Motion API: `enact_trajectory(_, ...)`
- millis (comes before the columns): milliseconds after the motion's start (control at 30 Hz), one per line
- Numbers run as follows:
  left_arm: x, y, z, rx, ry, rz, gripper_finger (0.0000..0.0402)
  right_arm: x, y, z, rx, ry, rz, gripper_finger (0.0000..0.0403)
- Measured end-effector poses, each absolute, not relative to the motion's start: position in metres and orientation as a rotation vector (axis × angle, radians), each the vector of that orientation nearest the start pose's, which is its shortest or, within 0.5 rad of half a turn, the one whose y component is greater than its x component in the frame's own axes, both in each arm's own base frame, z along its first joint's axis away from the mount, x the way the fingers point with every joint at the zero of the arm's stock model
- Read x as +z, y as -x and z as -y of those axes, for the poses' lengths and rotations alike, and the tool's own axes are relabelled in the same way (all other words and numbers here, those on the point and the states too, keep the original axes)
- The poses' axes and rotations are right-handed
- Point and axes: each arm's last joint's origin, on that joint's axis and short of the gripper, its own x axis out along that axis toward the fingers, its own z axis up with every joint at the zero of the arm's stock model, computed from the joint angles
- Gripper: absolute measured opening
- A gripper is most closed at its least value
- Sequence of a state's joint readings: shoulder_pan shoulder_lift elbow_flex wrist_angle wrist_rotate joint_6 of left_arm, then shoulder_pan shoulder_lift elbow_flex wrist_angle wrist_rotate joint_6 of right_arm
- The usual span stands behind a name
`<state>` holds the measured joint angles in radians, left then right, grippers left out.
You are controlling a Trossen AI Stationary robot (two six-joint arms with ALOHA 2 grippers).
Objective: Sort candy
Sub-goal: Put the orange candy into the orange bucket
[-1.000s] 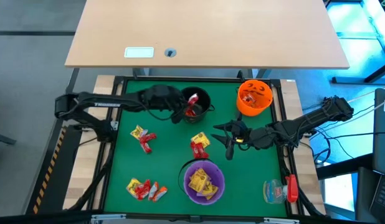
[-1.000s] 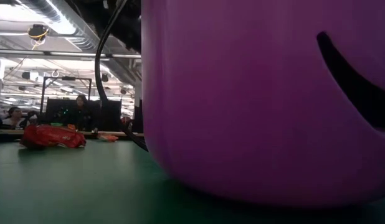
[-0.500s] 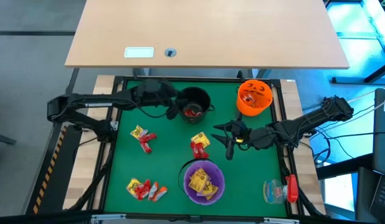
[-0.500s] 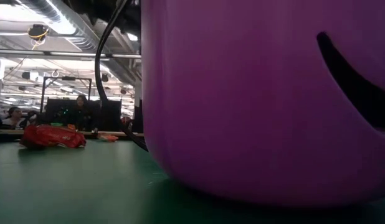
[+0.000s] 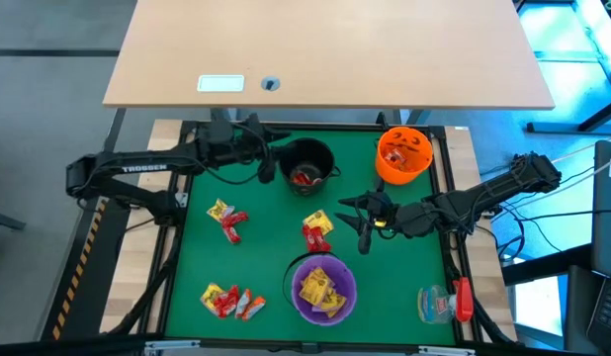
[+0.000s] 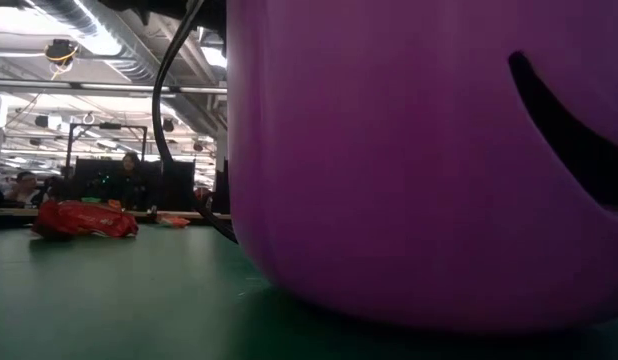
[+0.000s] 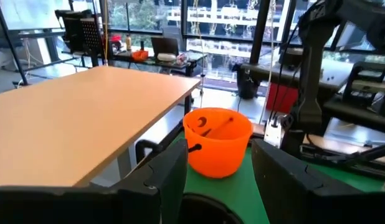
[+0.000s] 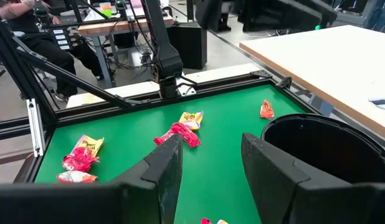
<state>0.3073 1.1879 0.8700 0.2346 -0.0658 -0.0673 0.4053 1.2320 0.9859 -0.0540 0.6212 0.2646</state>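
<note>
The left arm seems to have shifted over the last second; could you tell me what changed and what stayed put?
The left gripper has drawn back from over the black bowl toward the mat's far left edge, its fingers open and empty; a red candy now lies in that bowl. The right gripper, the purple bowl, the orange bowl and the loose candy on the mat have not moved.

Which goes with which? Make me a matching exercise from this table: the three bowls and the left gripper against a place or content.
Column A
1. black bowl
2. purple bowl
3. orange bowl
4. left gripper

Column B
a. holds yellow candy
b. open, beside the black bowl's rim
c. holds red candy
d. stands at the far right corner of the green mat

Pairs: 1-c, 2-a, 3-d, 4-b.

The right gripper hangs open over the middle of the mat.
</note>
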Motion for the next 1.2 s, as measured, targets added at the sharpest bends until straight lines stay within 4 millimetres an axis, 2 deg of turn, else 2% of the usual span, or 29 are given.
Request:
enact_trajectory(267,0.318,-0.256,-0.085,0.384,0.042,-0.102,0.0166,0.324,-0.256,-0.092,-0.247,-0.114,-0.232,0.0161)
enact_trajectory(400,0.320,-0.246,-0.094,0.458,0.029,-0.129,0.0166,0.324,-0.256,-0.092,-0.246,-0.115,-0.232,0.0161)
enact_trajectory(733,0.292,-0.219,-0.126,0.703,0.120,-0.426,0.0166,0.322,-0.256,-0.091,-0.247,-0.104,-0.256,0.0161)
enact_trajectory(1000,0.272,-0.201,-0.144,0.797,0.165,-0.454,0.0166,0.321,-0.255,-0.091,-0.248,-0.102,-0.261,0.0161)
enact_trajectory(1200,0.253,-0.189,-0.146,0.809,0.217,-0.456,0.0166,0.318,-0.254,-0.091,-0.255,-0.107,-0.289,0.0161)
